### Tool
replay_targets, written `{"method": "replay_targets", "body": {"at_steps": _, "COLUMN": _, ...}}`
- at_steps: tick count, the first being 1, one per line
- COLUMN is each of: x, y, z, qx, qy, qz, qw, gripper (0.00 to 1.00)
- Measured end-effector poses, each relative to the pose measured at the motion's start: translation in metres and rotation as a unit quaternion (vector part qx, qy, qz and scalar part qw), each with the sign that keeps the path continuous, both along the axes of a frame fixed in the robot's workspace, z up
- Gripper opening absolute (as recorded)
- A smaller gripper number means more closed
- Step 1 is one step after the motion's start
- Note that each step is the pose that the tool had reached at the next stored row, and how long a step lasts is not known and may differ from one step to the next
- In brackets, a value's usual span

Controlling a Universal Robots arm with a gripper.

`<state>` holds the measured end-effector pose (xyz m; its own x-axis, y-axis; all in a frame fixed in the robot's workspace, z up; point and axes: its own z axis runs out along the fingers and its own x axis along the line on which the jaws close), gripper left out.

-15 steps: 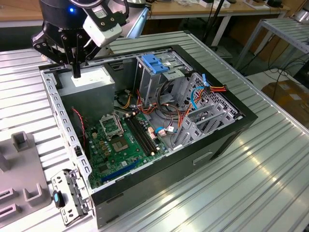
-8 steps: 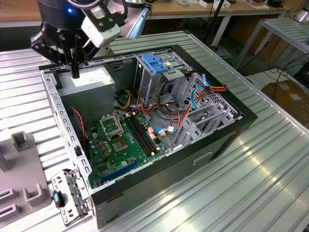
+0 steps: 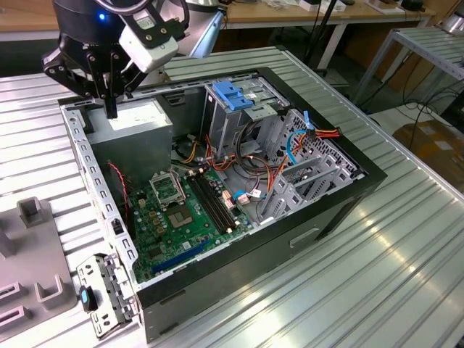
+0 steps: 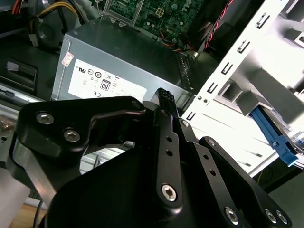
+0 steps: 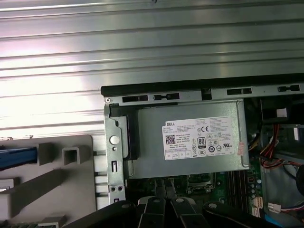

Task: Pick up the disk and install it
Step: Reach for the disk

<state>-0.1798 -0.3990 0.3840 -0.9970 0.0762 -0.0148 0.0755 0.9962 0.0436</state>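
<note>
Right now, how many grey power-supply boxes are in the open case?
1. The power supply sits in a corner of the case, at the exterior view's left, beside the tool. None seems hidden.

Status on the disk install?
Gripper shut, empty, over the power supply. Likely the disk, blue-railed, on the grey fixture. Not yet picked.

In the exterior view, the open black metal computer case (image 3: 217, 286) sits mid-frame on the ribbed metal counter (image 3: 391, 275). Inside it, the grey power-supply box (image 3: 134, 127) lies at upper left. The green motherboard (image 3: 174, 217) is below it, and the metal drive cage with a blue plastic top (image 3: 233, 101) stands at upper centre. The black end effector (image 3: 110, 110) hangs over the power-supply box. A grey plastic fixture tray (image 3: 32, 283) lies at lower left, beside the case.
</note>
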Motion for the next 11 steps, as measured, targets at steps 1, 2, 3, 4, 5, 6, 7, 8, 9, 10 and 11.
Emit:
{"method": "replay_targets", "body": {"at_steps": 1, "x": -0.0005, "y": 0.0000, "z": -0.0001, "qx": 0.0000, "qy": 0.0001, "qz": 0.000, "qw": 1.00000, "gripper": 0.11}}
{"method": "replay_targets", "body": {"at_steps": 2, "x": -0.0007, "y": 0.0000, "z": -0.0002, "qx": 0.0000, "qy": 0.0002, "qz": 0.000, "qw": 1.00000, "gripper": 0.11}}
{"method": "replay_targets", "body": {"at_steps": 3, "x": -0.0014, "y": 0.0000, "z": -0.0003, "qx": 0.0000, "qy": 0.0004, "qz": 0.000, "qw": 1.00000, "gripper": 0.11}}
{"method": "replay_targets", "body": {"at_steps": 4, "x": -0.0020, "y": 0.0000, "z": -0.0005, "qx": 0.0000, "qy": 0.0005, "qz": 0.000, "qw": 1.00000, "gripper": 0.11}}
{"method": "replay_targets", "body": {"at_steps": 5, "x": -0.0024, "y": 0.0000, "z": -0.0006, "qx": 0.0000, "qy": 0.0006, "qz": 0.000, "qw": 1.00000, "gripper": 0.11}}
{"method": "replay_targets", "body": {"at_steps": 6, "x": -0.0027, "y": 0.0000, "z": -0.0007, "qx": 0.0000, "qy": 0.0006, "qz": 0.000, "qw": 1.00000, "gripper": 0.11}}
{"method": "replay_targets", "body": {"at_steps": 7, "x": -0.0031, "y": 0.0000, "z": -0.0008, "qx": 0.0000, "qy": 0.0007, "qz": 0.000, "qw": 1.00000, "gripper": 0.11}}
{"method": "replay_targets", "body": {"at_steps": 8, "x": -0.0037, "y": 0.0000, "z": -0.0009, "qx": 0.0000, "qy": 0.0009, "qz": 0.000, "qw": 1.00000, "gripper": 0.11}}
{"method": "replay_targets", "body": {"at_steps": 9, "x": -0.0042, "y": 0.0000, "z": -0.0010, "qx": 0.0000, "qy": 0.0009, "qz": 0.000, "qw": 1.00000, "gripper": 0.11}}
{"method": "replay_targets", "body": {"at_steps": 10, "x": -0.0046, "y": 0.0000, "z": -0.0011, "qx": 0.0000, "qy": 0.0010, "qz": 0.000, "qw": 1.00000, "gripper": 0.11}}
{"method": "replay_targets", "body": {"at_steps": 11, "x": -0.0051, "y": 0.0000, "z": -0.0012, "qx": 0.0000, "qy": 0.0011, "qz": 0.000, "qw": 1.00000, "gripper": 0.11}}
